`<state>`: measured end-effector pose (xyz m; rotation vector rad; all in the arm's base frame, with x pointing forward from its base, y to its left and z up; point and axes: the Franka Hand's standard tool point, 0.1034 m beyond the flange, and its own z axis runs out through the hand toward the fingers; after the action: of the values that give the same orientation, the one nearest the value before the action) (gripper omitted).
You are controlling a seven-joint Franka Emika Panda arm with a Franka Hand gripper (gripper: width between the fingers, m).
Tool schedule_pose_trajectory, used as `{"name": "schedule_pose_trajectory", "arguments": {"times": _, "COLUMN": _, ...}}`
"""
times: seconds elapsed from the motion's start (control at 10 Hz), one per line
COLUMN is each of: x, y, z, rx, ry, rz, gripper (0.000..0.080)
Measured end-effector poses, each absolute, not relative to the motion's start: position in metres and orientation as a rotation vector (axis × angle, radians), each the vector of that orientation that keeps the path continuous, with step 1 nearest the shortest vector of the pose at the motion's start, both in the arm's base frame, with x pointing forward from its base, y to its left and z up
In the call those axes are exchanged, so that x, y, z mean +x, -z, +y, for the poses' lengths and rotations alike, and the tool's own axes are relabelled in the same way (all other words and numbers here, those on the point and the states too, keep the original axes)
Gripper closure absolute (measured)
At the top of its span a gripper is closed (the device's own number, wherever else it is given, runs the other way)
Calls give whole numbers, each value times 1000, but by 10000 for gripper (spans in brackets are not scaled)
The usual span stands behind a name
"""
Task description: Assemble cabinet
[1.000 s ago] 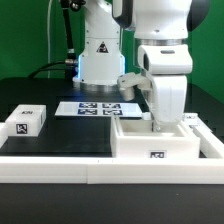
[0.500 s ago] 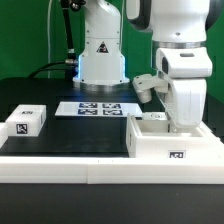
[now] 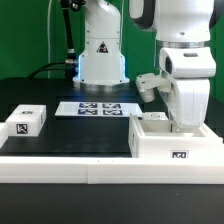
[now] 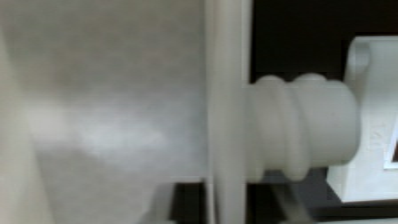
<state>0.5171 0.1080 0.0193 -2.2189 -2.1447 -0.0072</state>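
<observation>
The tool (image 3: 186, 124) hangs inside the white cabinet (image 3: 160, 148), which rests on the black surface (image 3: 70, 138) at the exterior view's right of the marker board (image 3: 98, 108). The tool is pinching. The cabinet is stiff, likely light, slick plastic, best pinched by a thin upright wall.

The cabinet (image 3: 176, 146) and the arm (image 3: 186, 75) have shifted, apparently together, toward the exterior view's right.

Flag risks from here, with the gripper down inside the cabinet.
1. The gripper has its tips at the wall of the cabinet, but the firmness of the grip cannot be confirmed; a lift might slip.
2. The wrist view shows white surfaces right against the camera, so a sideways move could drag or tip the cabinet.
</observation>
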Motion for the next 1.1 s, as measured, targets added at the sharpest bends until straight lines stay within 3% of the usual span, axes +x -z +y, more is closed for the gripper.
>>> {"name": "schedule_pose_trajectory", "arguments": {"times": 0.2, "x": 517, "y": -19, "z": 107, "rx": -2221, "ry": 7, "rz": -2143, "gripper": 448}}
{"name": "schedule_pose_trajectory", "arguments": {"times": 0.3, "x": 517, "y": -19, "z": 107, "rx": -2221, "ry": 7, "rz": -2143, "gripper": 448}}
{"name": "schedule_pose_trajectory", "arguments": {"times": 0.5, "x": 517, "y": -19, "z": 106, "rx": -2222, "ry": 7, "rz": -2142, "gripper": 90}}
{"name": "schedule_pose_trajectory", "arguments": {"times": 0.6, "x": 517, "y": -19, "z": 106, "rx": -2223, "ry": 7, "rz": -2141, "gripper": 90}}
{"name": "schedule_pose_trajectory", "arguments": {"times": 0.7, "x": 517, "y": -19, "z": 106, "rx": -2223, "ry": 6, "rz": -2140, "gripper": 20}}
{"name": "schedule_pose_trajectory", "arguments": {"times": 1.1, "x": 514, "y": -30, "z": 106, "rx": -2244, "ry": 10, "rz": -2131, "gripper": 2}}
